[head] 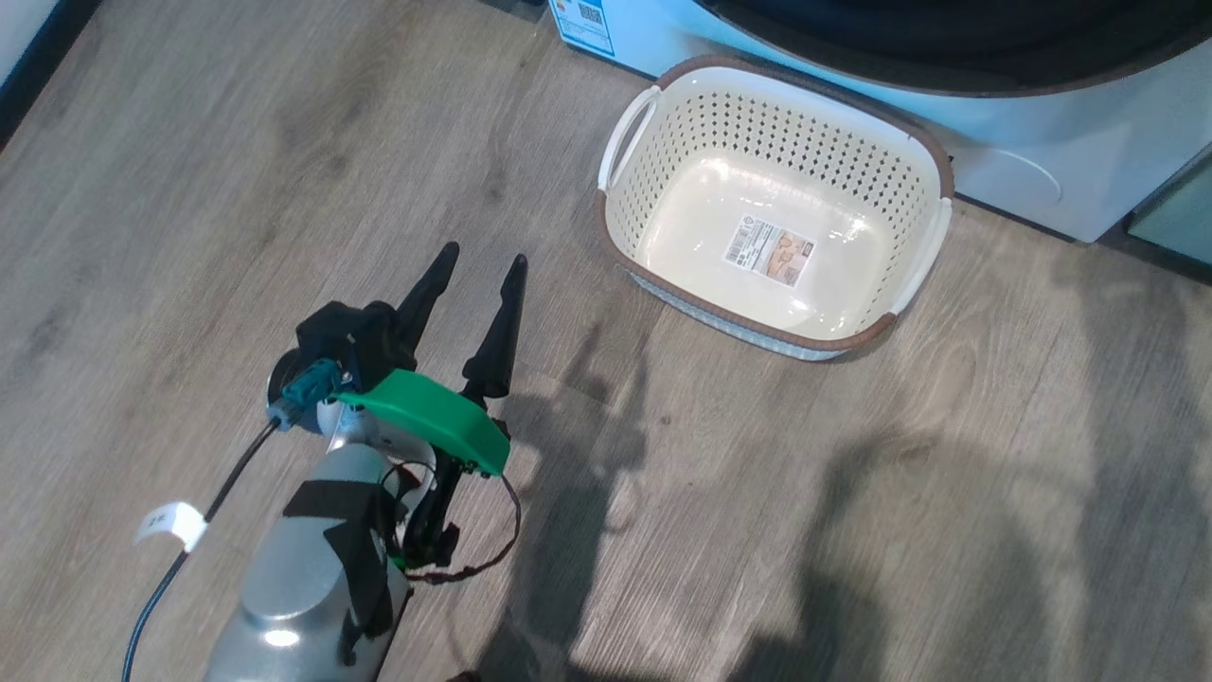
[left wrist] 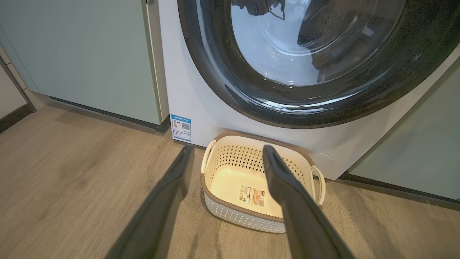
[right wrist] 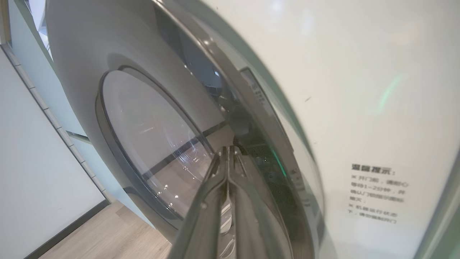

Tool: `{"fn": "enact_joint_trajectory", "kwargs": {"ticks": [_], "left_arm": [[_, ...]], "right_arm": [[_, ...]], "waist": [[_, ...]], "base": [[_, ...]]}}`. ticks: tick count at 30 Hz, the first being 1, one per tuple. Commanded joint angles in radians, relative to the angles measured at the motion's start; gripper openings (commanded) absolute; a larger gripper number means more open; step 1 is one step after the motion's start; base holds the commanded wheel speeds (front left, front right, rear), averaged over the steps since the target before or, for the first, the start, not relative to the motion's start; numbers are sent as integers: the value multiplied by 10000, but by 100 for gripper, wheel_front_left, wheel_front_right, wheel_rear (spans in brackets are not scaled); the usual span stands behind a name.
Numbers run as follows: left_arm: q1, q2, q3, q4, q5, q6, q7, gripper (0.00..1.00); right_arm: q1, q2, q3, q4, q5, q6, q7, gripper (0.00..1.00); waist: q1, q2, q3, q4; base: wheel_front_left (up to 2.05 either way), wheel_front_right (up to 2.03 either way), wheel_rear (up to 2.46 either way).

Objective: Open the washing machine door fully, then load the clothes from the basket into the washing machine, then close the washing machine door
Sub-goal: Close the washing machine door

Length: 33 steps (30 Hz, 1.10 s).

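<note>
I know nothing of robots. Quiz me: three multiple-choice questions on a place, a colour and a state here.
1. The basket stands: A. on the floor before the washing machine; B. atop it; C. inside its drum.
2. Its rim is: A. blue; B. brown; C. red.
3. The fingers of the left gripper are: A. pressed together; B. clamped on the basket; C. spread apart.
1 A, it sits on floorboards at the machine's foot. 2 B, a brown band rings its top. 3 C, a gap shows between them.

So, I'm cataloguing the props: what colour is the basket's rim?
Brown, topping the cream perforated basket; the head view shows it best.
</note>
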Motion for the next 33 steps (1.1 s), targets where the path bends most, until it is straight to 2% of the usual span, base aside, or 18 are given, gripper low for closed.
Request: {"fn": "enact_joint_trajectory", "kwargs": {"ticks": [1, 6, 12, 22, 27, 28, 29, 33], "left_arm": [[-202, 218, 301, -226, 71, -10, -63, 100], [-46, 277, 322, -130, 88, -10, -63, 100], [158, 443, 224, 129, 60, -10, -63, 100], [626, 1172, 220, 534, -23, -10, -63, 100], [1025, 1604, 372, 479, -191, -10, -63, 100], [1120, 1689, 404, 460, -229, -10, -63, 100], [1213, 1772, 432, 440, -268, -10, -63, 100], [1469, 2060, 613, 286, -412, -10, -63, 100]], "right_arm": [[-339, 75, -41, -257, -59, 2, -65, 0], [96, 324, 118, -460, -38, 2, -65, 0], [1162, 687, 782, -1106, -8, 2, -65, 0], [3580, 1270, 1304, -2150, 350, 2, -65, 2], [4530, 1603, 1357, -2466, 476, 2, -65, 50], [4692, 1654, 1344, -2539, 467, 2, -65, 78], [4852, 1699, 1329, -2610, 458, 2, -65, 98], [5435, 1817, 1081, -2879, 306, 2, -65, 100]], "waist": [[0, 0, -52, -4], [0, 0, -409, -79], [0, 0, -1190, -217], [0, 0, -2896, -655], [0, 0, -3503, -1170], [0, 0, -3612, -1283], [0, 0, -3708, -1388], [0, 0, -3913, -1770]], "base": [[0, 0, 0], [0, 0, 0], [0, 0, 0], [0, 0, 0], [0, 0, 0], [0, 0, 0], [0, 0, 0], [0, 0, 0]]}}
